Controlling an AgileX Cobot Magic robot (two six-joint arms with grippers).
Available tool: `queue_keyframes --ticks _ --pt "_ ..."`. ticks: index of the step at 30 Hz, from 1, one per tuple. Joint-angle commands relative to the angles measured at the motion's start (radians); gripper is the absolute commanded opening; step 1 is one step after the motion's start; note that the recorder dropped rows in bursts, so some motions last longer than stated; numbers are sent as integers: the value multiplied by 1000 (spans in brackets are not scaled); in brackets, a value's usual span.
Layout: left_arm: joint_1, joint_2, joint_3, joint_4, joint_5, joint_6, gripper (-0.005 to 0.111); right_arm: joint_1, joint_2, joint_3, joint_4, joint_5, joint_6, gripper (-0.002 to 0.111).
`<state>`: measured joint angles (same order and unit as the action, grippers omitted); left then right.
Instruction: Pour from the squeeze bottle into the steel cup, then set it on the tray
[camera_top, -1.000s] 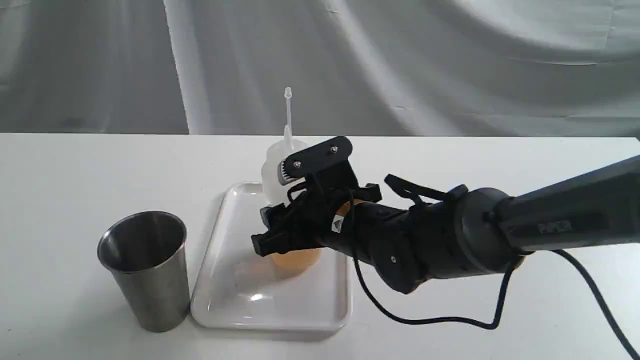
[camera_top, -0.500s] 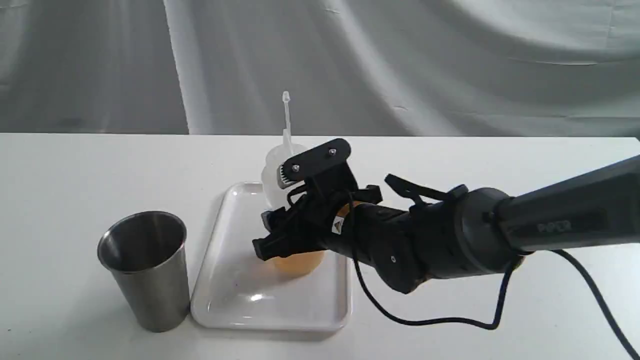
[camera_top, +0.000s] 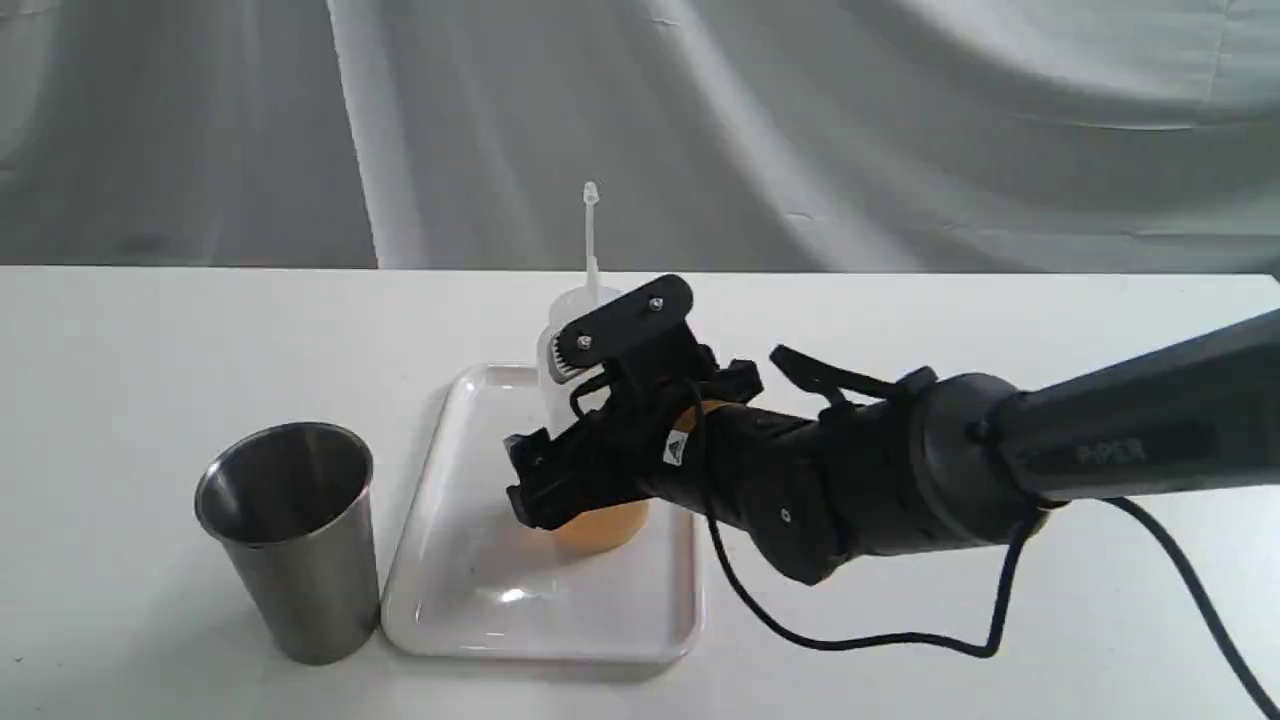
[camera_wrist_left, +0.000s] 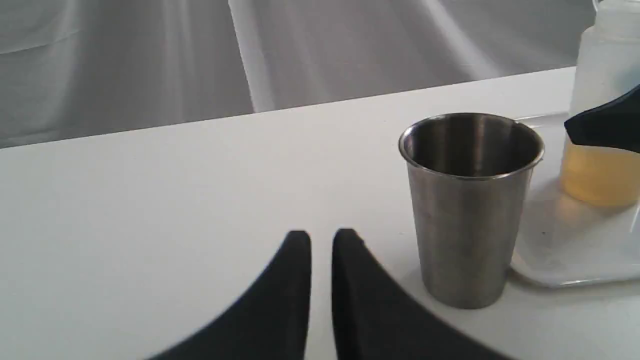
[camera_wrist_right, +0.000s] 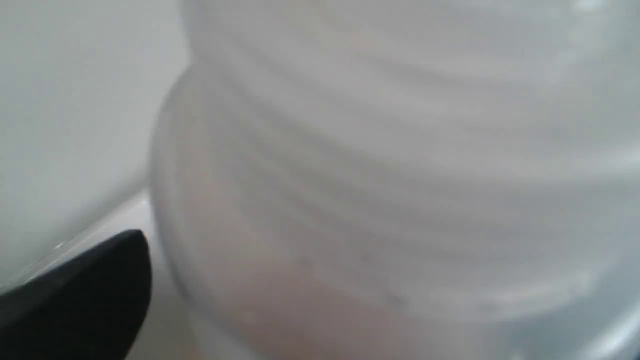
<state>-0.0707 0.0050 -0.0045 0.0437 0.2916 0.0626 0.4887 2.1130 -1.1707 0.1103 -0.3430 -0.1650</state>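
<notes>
The squeeze bottle (camera_top: 600, 525) stands upright on the tray (camera_top: 540, 600), amber liquid at its base and the cap tether pointing straight up. My right gripper (camera_top: 545, 420) reaches in from the right and is open around the bottle's middle, one finger on each side. In the right wrist view the bottle (camera_wrist_right: 375, 175) fills the frame, with one black finger (camera_wrist_right: 75, 300) at its edge. The steel cup (camera_top: 290, 540) stands upright just left of the tray. In the left wrist view my left gripper (camera_wrist_left: 321, 235) is shut and holds nothing, a little short of the cup (camera_wrist_left: 467, 210).
The white table runs wide on both sides of the cup and tray. A grey cloth backdrop hangs behind its far edge. The right arm's black cable (camera_top: 880, 640) loops over the table to the right of the tray.
The bottle has gone from leaning left to standing upright, and its tether tip has shifted right. The right gripper opened wider. The cup and tray stayed put.
</notes>
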Motion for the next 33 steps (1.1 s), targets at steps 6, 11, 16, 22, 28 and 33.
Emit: queue_keyframes --ticks 6,11,16,22,28,33 --pt "-3 -5 4 1 -7 -2 8 0 -59 -6 32 1 -14 98" --pt "-3 -5 4 1 -7 -2 8 0 -144 -6 30 28 -14 98" --pt "-3 -5 4 1 -7 -2 8 0 -244 0 30 61 -14 98" --pt "-3 -5 4 1 -7 -2 8 0 -382 61 24 70 -14 98" --pt "-3 -5 4 1 -7 -2 8 0 -549 207 -21 66 12 92" --pt "-3 -5 4 1 -7 -2 8 0 -722 376 -21 6 61 58"
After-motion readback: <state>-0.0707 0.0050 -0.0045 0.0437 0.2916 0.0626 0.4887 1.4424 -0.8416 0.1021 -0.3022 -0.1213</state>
